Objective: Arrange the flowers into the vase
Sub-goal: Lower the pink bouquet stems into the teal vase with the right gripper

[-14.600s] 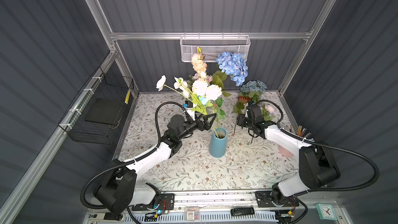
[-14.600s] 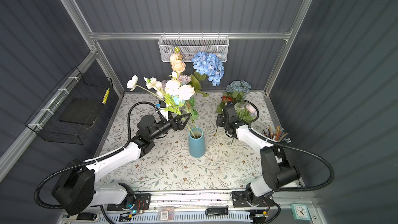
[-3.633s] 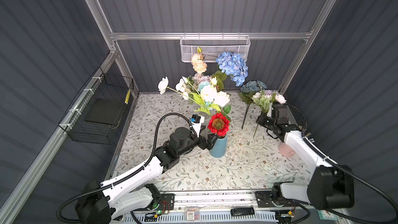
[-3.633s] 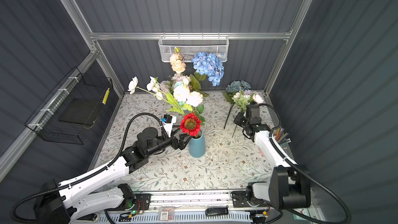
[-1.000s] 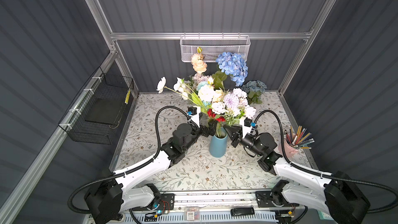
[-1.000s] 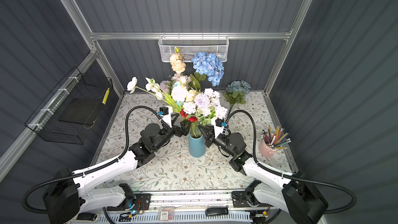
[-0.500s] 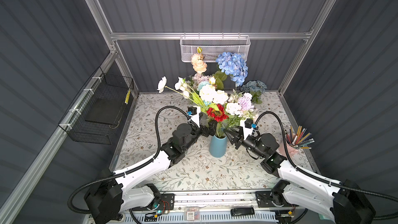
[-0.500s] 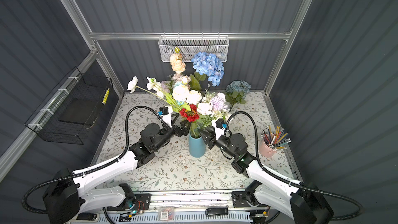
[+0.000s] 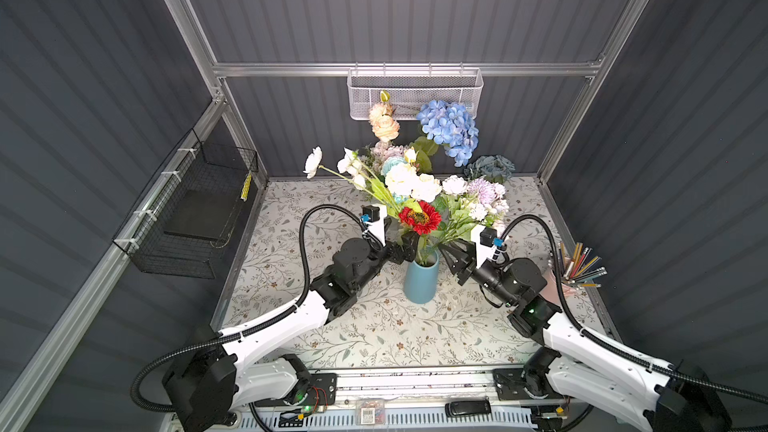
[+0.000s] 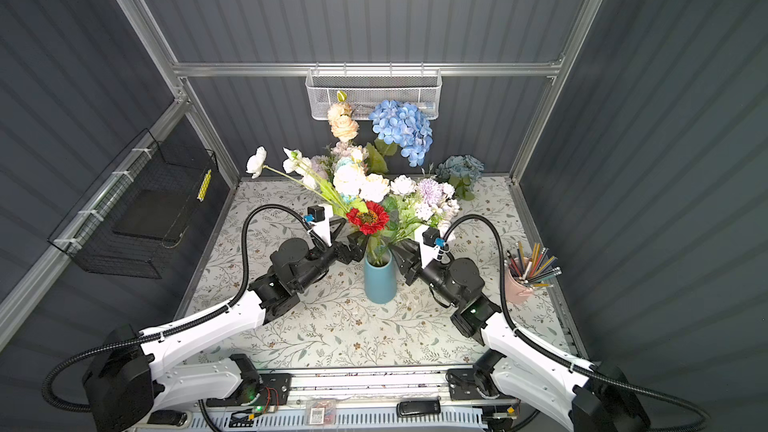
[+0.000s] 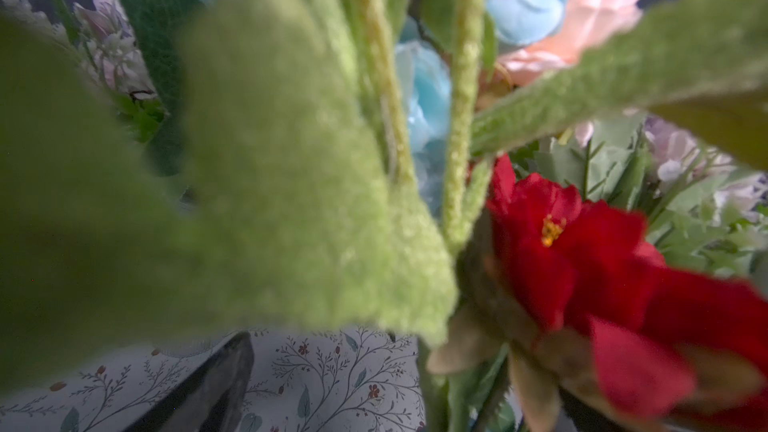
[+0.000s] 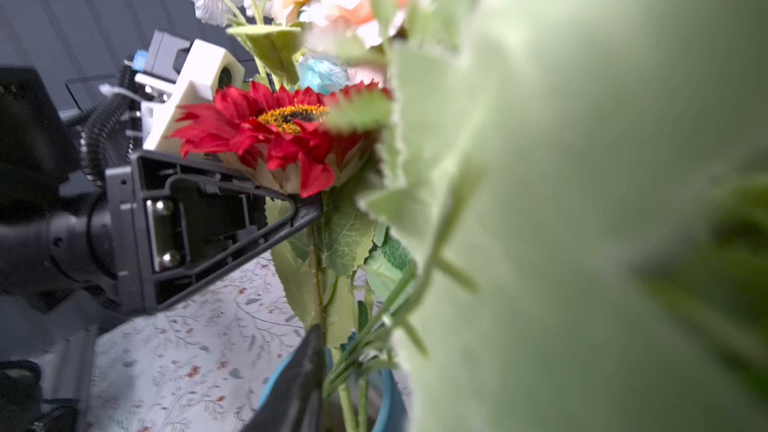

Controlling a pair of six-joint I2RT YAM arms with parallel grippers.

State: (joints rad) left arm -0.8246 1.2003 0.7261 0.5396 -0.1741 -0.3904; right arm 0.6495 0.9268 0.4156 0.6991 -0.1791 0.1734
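A blue vase [image 9: 422,282] [image 10: 380,282] stands mid-table holding flowers: a red daisy [image 9: 419,216] [image 12: 274,126], cream and white roses [image 9: 411,184], and a lilac-white bunch [image 9: 482,197] leaning right. A tall blue hydrangea [image 9: 451,128] and a peach rose [image 9: 384,122] rise behind them. My left gripper [image 9: 401,241] [image 10: 357,238] is open just left of the stems, under the daisy. My right gripper [image 9: 448,252] [image 10: 402,259] is partly open at the vase mouth on the right. One of its fingers [image 12: 301,384] lies beside the lilac bunch's stems; a leaf hides the other.
A dusty-blue hydrangea [image 9: 490,166] stands at the back right of the table. A pink cup of coloured pencils [image 9: 559,284] sits at the right edge. A white mesh basket [image 9: 415,93] hangs on the back wall and a black wire basket [image 9: 195,218] on the left wall.
The lilac-white bunch has tipped to the right in the vase, uncovering the red daisy. My right gripper has let go of its stems. The left arm has not moved.
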